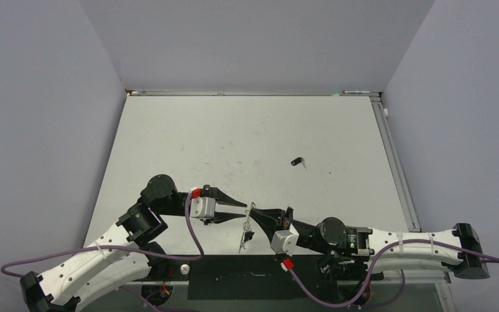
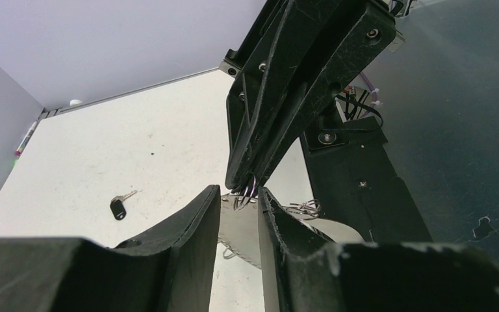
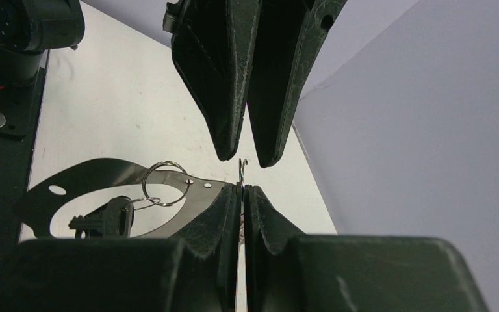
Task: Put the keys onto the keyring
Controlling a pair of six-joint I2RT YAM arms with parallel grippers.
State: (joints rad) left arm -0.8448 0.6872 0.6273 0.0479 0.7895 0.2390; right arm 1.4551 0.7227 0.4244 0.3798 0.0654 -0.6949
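My right gripper point(image 1: 253, 210) is shut on the rim of the keyring point(image 1: 245, 231) and holds it high above the table near the front edge. In the right wrist view the keyring point(image 3: 91, 170) is a flat grey hoop to the left of the shut jaws point(image 3: 242, 190). It carries a wire loop point(image 3: 166, 184) and a black-headed key point(image 3: 107, 220). My left gripper point(image 1: 244, 209) is open, tip to tip with the right one. In the left wrist view its jaws point(image 2: 239, 195) stand on either side of the held rim point(image 2: 240, 231). A loose key point(image 1: 296, 162) lies on the table and also shows in the left wrist view point(image 2: 118, 207).
The white table point(image 1: 247, 130) has grey walls on three sides and a rail along the right edge point(image 1: 396, 162). A black base plate point(image 1: 234, 270) lies at the near edge between the arms. A purple cable point(image 1: 191, 227) loops off each wrist.
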